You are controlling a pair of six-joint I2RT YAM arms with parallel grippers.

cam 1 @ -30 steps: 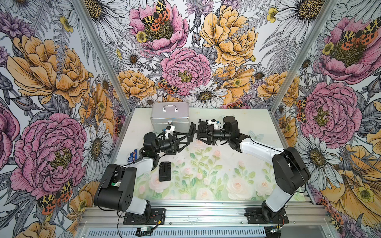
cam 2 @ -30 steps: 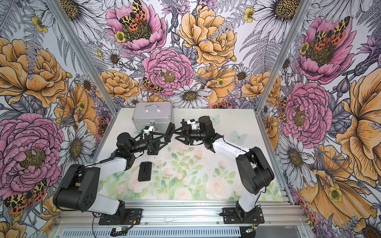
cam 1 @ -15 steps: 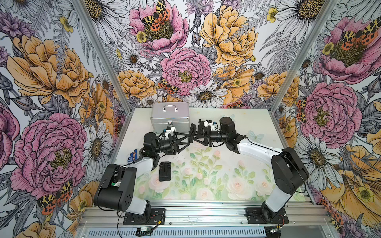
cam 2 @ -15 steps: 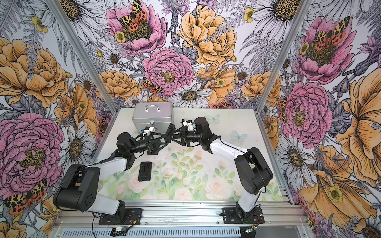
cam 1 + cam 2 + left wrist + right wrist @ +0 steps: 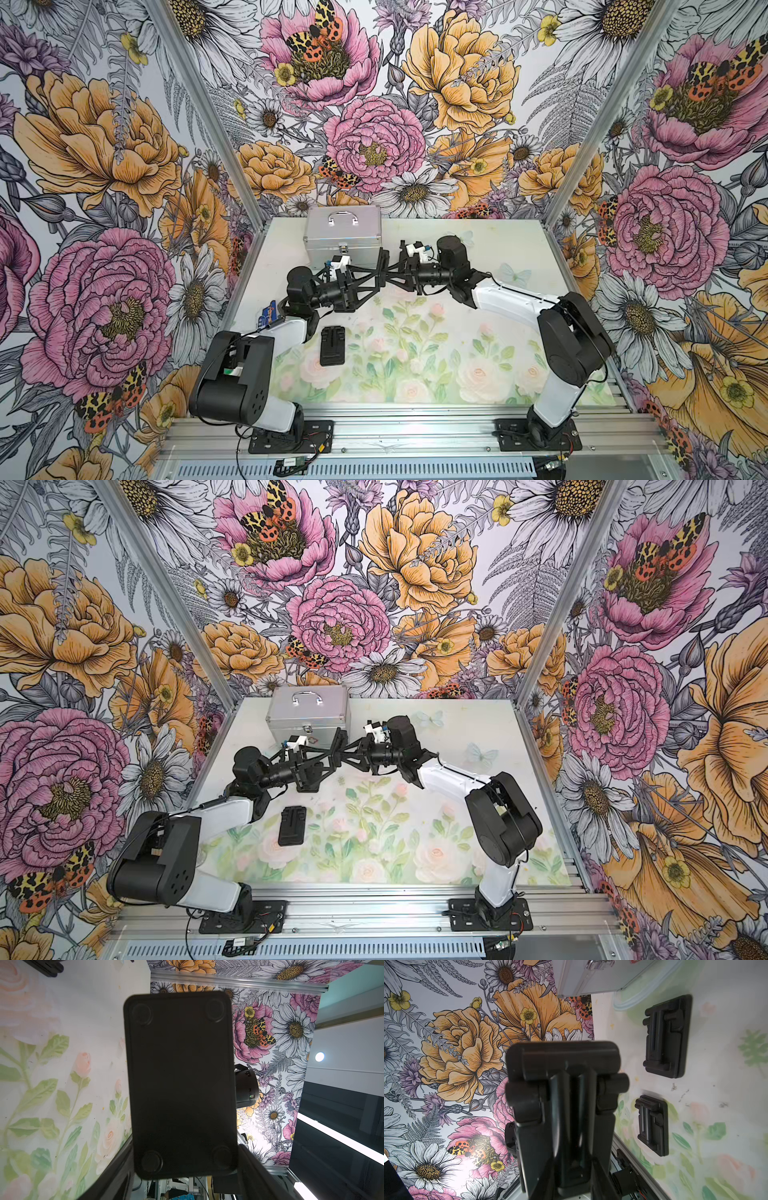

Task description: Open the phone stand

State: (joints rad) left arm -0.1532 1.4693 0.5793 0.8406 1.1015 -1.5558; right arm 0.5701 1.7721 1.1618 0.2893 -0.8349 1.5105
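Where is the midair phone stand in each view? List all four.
In a top view: phone stand edge-on in midair, below the silver case's right corner.
In a top view: phone stand, same spot.
Left wrist: footed underside fills the centre.
Right wrist: hinged face, centre.
Shared landmark: floral mat.

So the black phone stand [image 5: 566, 1109] is folded shut, up off the desk [image 5: 716, 1084] and turned on edge, its plain underside showing four round feet. A second stand [image 5: 666, 1036] and a third stand [image 5: 652, 1126] lie flat on the desk, folded too.
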